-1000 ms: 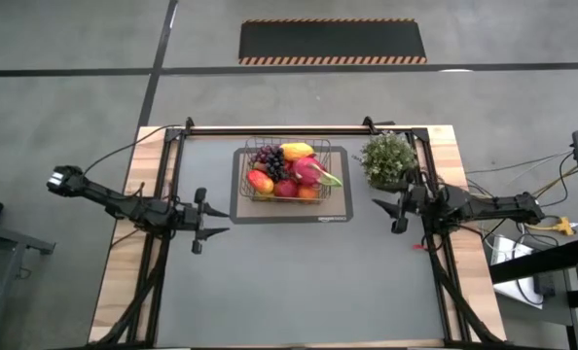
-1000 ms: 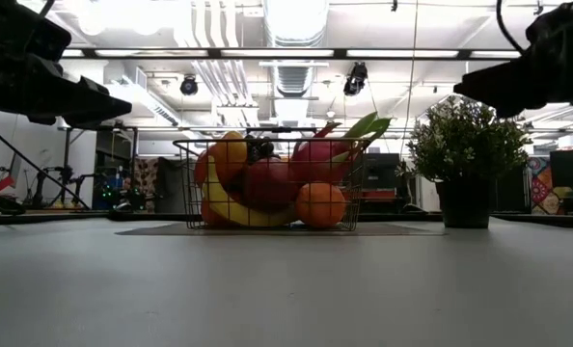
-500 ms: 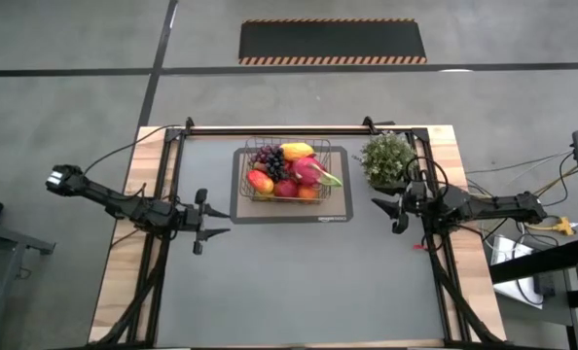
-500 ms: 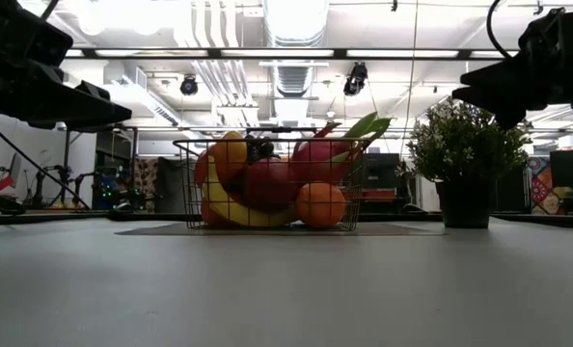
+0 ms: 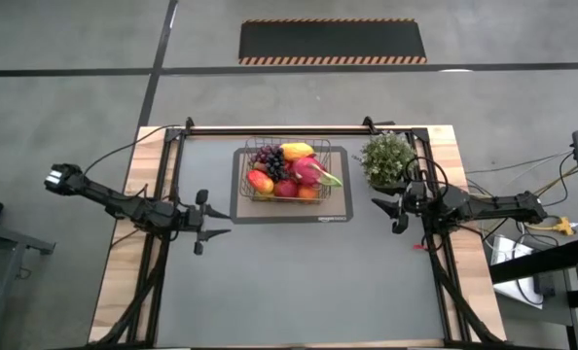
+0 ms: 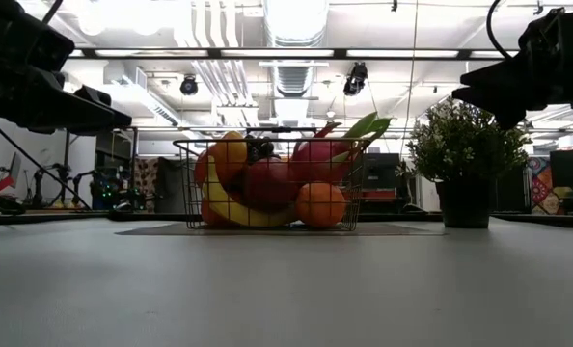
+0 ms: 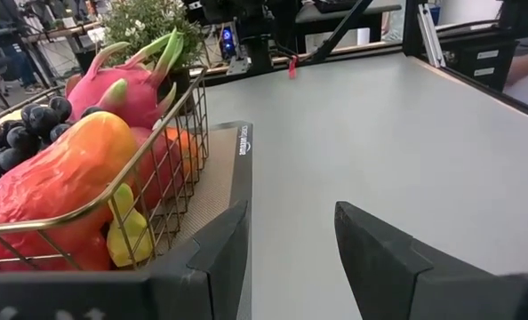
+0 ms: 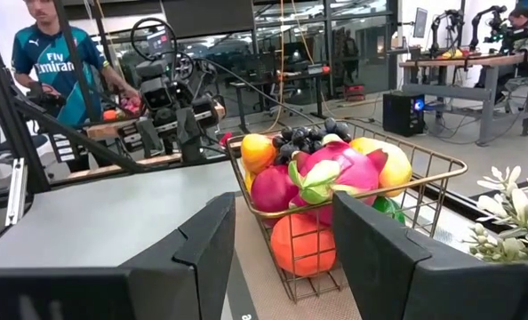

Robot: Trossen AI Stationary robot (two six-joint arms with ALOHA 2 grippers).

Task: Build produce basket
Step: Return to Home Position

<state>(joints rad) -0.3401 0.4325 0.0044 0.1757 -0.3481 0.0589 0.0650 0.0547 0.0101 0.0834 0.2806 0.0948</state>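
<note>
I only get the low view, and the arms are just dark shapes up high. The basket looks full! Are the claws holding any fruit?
Observer: No. The left wrist camera shows the left claw open and empty, beside the basket.
Operator: And the other one?
Observer: The right claw is open and empty too, facing the basket from the opposite side.
Operator: What's the basket standing on?
Observer: From above, a flat beige mat with a dark border.
</note>
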